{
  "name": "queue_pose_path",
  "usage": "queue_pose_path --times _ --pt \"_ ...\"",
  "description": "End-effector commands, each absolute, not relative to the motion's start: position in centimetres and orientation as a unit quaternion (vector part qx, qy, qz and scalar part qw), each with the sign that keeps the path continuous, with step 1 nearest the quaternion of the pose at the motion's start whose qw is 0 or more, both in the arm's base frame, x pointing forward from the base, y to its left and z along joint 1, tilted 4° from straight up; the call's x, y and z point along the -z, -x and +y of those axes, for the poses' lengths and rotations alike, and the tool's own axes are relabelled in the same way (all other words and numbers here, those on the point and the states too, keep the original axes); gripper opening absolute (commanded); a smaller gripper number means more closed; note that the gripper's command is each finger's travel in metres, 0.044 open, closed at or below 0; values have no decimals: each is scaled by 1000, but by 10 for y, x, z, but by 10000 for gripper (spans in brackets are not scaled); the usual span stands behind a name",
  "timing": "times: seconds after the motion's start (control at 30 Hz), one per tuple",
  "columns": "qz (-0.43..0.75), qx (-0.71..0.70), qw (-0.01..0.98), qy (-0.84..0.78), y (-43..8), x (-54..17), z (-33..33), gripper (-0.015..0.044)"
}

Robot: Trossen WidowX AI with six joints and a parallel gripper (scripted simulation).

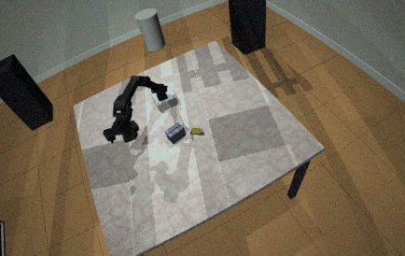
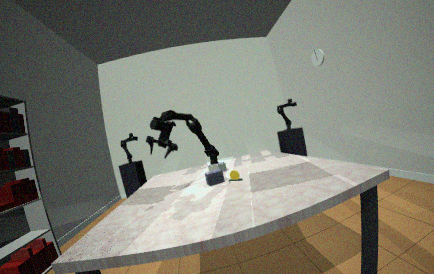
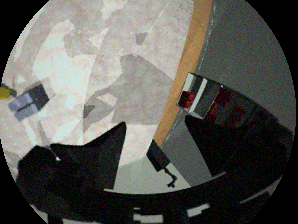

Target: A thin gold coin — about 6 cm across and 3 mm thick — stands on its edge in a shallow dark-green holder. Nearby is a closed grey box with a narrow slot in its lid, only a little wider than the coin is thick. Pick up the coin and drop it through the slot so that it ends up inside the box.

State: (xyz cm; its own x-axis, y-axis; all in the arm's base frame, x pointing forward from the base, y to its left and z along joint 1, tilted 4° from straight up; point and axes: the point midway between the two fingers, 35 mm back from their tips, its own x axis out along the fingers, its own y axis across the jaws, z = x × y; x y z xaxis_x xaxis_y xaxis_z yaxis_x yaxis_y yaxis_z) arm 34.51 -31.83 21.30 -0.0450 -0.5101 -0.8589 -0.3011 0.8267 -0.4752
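The task stands at its opening step: approach, with nothing yet picked up. In the exterior view the gripper [image 2: 160, 146] hangs high above the table [image 2: 284, 200], left of centre in the frame, its fingers spread wide and empty; it is well apart from the task objects. The coin [image 2: 234, 175] stands on edge just right of the grey box [image 2: 214, 177], near the middle of the frame, resting in its holder [image 1: 197, 133], which shows in the top view only as a small dark strip under the yellow disc. The coin is a thin, flat gold disc with a smooth face; the box is a compact grey block with hard edges, and its slot is too small to resolve in any view. In the wrist view the box [image 3: 29, 102] appears at the left edge, with a sliver of yellow beside it. The table surface is a pale, mottled, marble-like slab with grey patches. The next move calls for lowering the gripper toward the coin, aligning the open jaws across its two flat faces and closing on the upper rim. Given the thin profile, jaw alignment is judged critical; a skewed grip would likely tip the coin from the holder.
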Motion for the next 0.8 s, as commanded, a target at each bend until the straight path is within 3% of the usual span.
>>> queue_pose_path --times 0.0,0.27,0.5,0.77 --pt "717 80 632 283 -347 -212 -316 374" --pt "670 -47 671 312 -396 -184 -191 164" --pt "630 -174 682 327 -400 -157 -67 161" --pt "593 -317 661 332 -359 -126 64 161"
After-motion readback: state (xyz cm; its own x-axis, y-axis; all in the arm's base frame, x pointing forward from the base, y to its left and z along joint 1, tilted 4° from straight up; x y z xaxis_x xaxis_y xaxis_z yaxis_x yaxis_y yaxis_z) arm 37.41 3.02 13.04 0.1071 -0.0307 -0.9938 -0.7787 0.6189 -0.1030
